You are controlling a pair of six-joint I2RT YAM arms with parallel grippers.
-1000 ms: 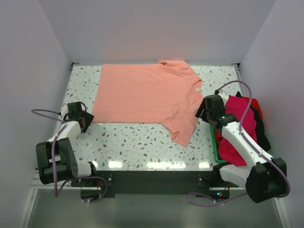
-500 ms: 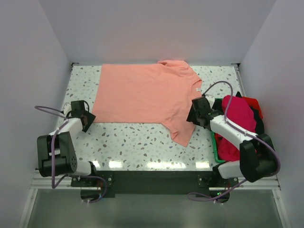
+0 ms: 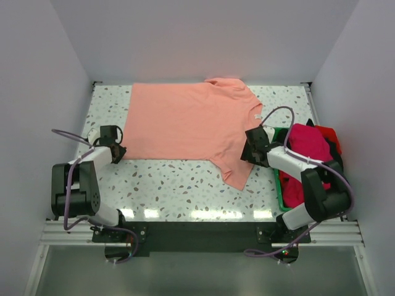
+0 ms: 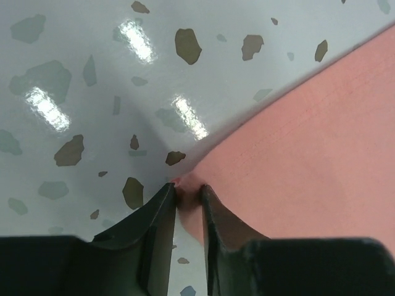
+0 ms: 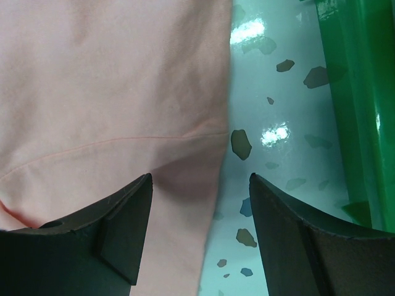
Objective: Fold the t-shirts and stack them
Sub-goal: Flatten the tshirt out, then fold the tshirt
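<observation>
A salmon-pink t-shirt (image 3: 191, 126) lies spread flat on the speckled table (image 3: 173, 182). At its near-left corner, my left gripper (image 3: 117, 153) has its jaws pinched together with a small fold of that pink corner (image 4: 187, 185) between the tips (image 4: 188, 190). My right gripper (image 3: 247, 152) hovers low and open over the shirt's right sleeve; its fingers straddle the sleeve's edge (image 5: 210, 160), one over cloth, one over bare table (image 5: 200, 179). A magenta t-shirt (image 3: 307, 147) lies heaped on red (image 3: 331, 133) and black (image 3: 341, 176) ones at the right.
A green plastic tray (image 3: 278, 188) holds the heap of shirts at the right edge; its wall (image 5: 358, 92) runs close to my right gripper. White walls enclose the table on three sides. Bare speckled surface stretches along the near edge.
My left gripper slid right to the shirt's near-left corner and closed on it. My right arm came down over the sleeve's edge, still open.
</observation>
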